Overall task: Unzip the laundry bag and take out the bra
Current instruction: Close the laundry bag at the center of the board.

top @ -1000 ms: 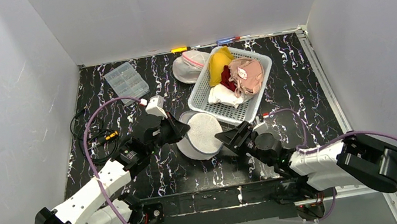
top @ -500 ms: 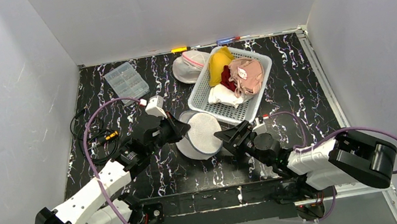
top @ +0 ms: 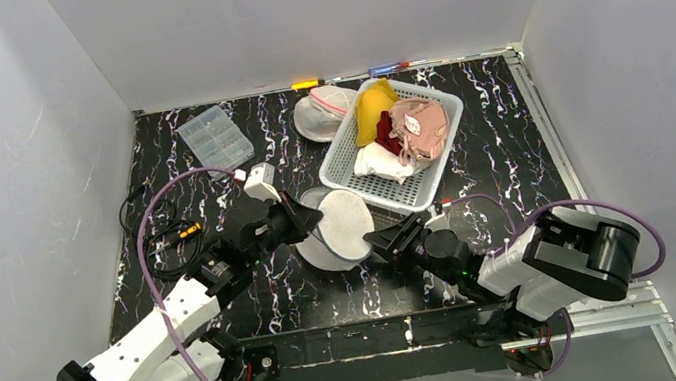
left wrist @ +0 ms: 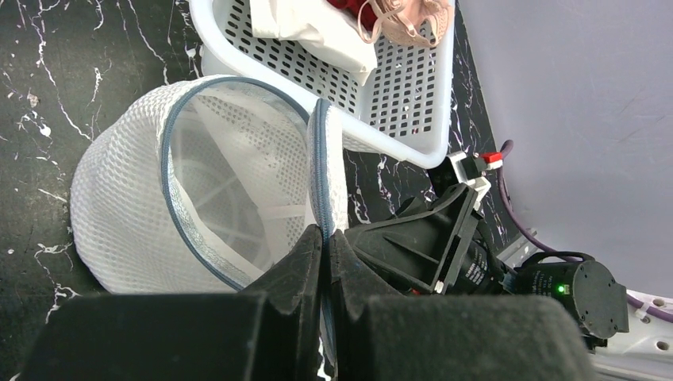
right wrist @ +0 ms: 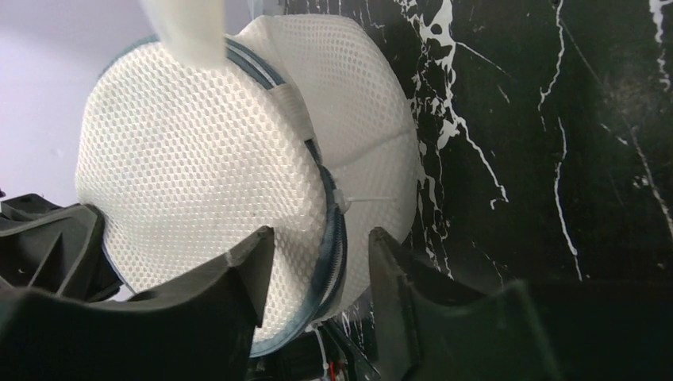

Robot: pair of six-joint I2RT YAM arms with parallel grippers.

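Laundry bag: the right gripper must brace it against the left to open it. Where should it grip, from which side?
Probably the blue zipper band, approached from the bag's right side: it forms a thin ridge between the fingers of the open right gripper, while the left gripper pinches the flap's edge.

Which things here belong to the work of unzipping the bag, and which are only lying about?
For the job: white mesh laundry bag with grey-blue zip; left gripper, shut on its rim; right gripper, open around the zip.
Lying about: white plastic basket of clothes; clear compartment box; coiled black cable.
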